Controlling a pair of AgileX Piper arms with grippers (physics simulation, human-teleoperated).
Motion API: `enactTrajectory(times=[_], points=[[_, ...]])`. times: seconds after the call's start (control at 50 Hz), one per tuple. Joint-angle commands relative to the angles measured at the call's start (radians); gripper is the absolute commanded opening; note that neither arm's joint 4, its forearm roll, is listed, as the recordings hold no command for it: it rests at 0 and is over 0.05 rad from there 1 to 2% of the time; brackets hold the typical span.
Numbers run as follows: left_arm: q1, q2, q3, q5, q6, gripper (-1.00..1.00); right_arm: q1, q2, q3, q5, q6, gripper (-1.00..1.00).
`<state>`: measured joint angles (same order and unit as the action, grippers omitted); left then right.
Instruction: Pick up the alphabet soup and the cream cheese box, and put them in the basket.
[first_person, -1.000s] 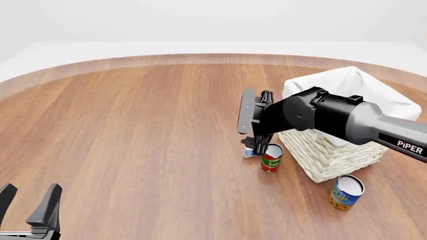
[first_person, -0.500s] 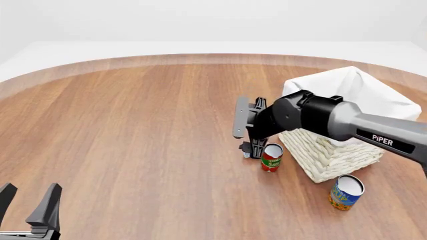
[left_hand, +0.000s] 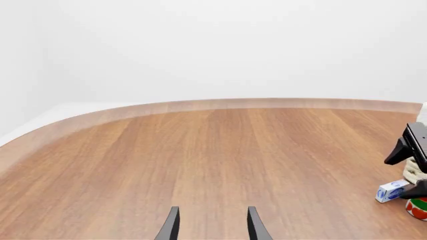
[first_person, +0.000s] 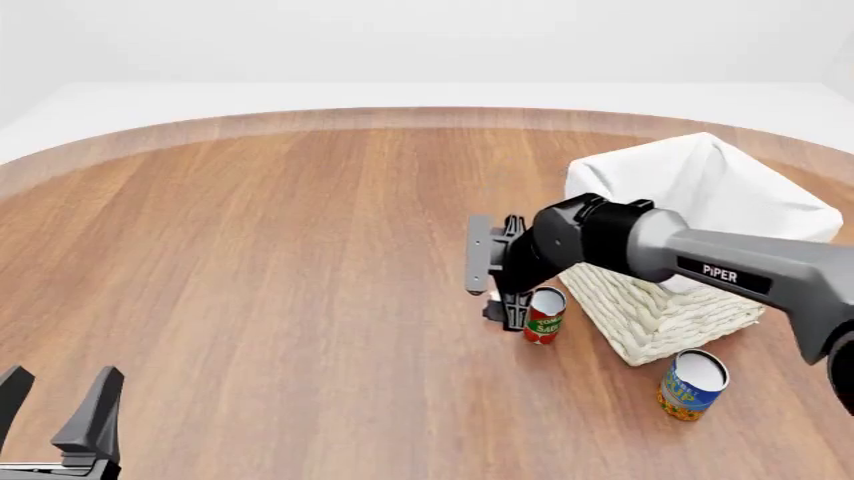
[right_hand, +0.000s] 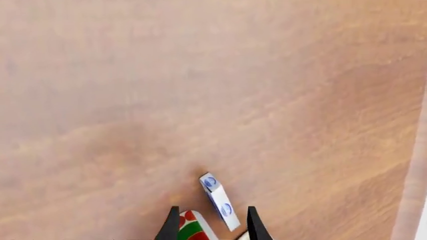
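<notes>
- The rectangular wooden table (first_person: 267, 260) carries everything.
- The wicker basket (first_person: 667, 310), cloth liner folded over its rim, stands toward the right side, with nothing of the task visible inside.
- The right hand (right_hand: 210, 227) is lowered just left of the basket; its fingers stand narrowly apart around the cream cheese box (right_hand: 219, 201), though I cannot tell whether they touch it.
- The left hand (first_person: 56, 405) hangs at the near left edge, fingers spread, holding nothing.
- The alphabet soup (first_person: 691, 384) stands near the basket's front corner.
- A red-and-green can (first_person: 543, 315) stands beside the cream cheese box.
</notes>
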<state>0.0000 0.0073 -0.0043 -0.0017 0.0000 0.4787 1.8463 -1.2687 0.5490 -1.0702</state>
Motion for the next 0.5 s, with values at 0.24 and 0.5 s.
enactTrajectory(times=[0.24,0.5], points=[[0.0,0.0,0.0,0.0,0.0,1.0,-0.047,0.062,-0.013,0.003,-0.109,1.0],[0.0,0.0,0.0,0.0,0.0,1.0,-0.038,0.089,-0.054,0.018,-0.103,1.0]])
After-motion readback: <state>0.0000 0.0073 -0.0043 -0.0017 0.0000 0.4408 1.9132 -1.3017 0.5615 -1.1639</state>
